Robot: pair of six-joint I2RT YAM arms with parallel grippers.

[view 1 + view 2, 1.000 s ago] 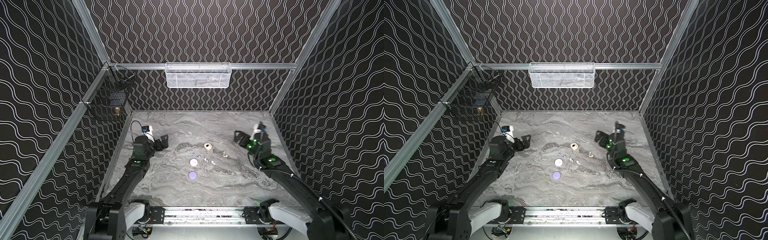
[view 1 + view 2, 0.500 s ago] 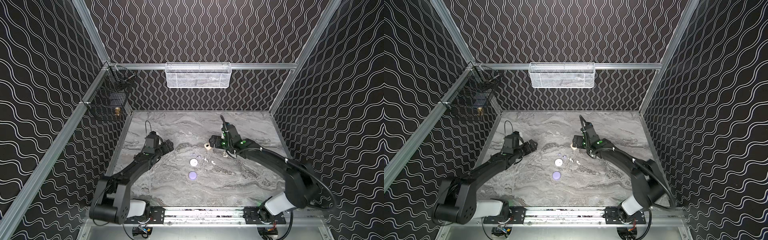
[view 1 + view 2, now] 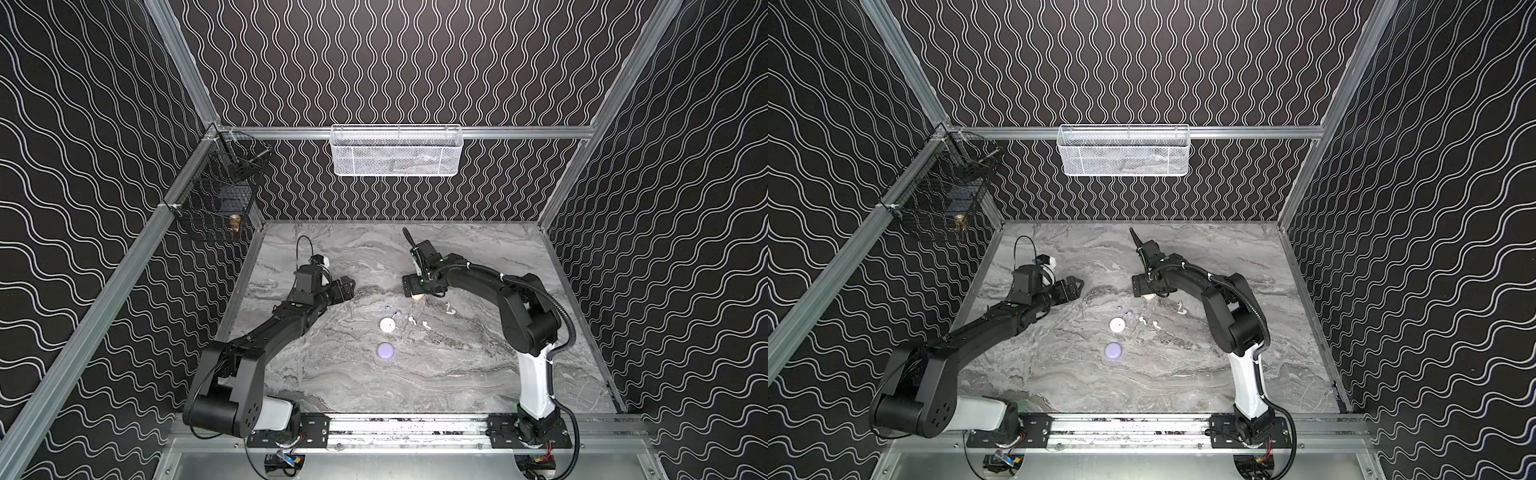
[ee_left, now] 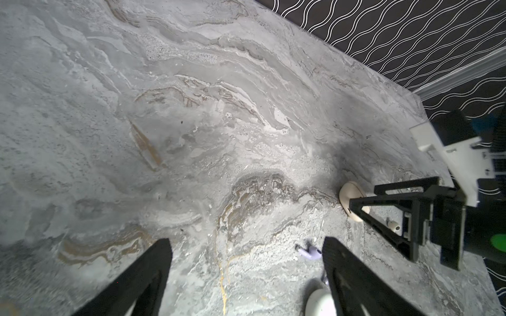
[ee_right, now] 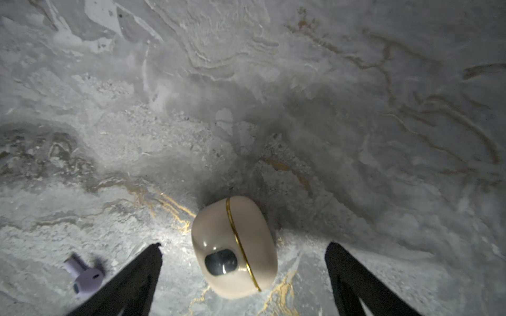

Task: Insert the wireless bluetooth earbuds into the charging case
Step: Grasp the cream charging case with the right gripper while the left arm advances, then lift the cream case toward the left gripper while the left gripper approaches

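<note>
Right pincer (image 5: pixel 243 245): released, jaws straddling the cream charging case (image 5: pixel 232 228) without touching it.
Left pincer (image 4: pixel 246 240): released, hovering over bare bench (image 4: pixel 191 123).
Lavender earbud (image 5: pixel 86 276): lying just outside the right pincer's finger.
Risk: the glossy rounded case is likely skidding aside if the jaws are closing off-centre.

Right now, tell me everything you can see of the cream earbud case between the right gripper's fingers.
The cream charging case is a glossy, rounded plastic pebble, shut, with a thin gold band around its seam and a dark oval window on one face. It seems to stand on edge on the grey marble tabletop, between the fingers of the open right gripper, which do not touch it.
</note>
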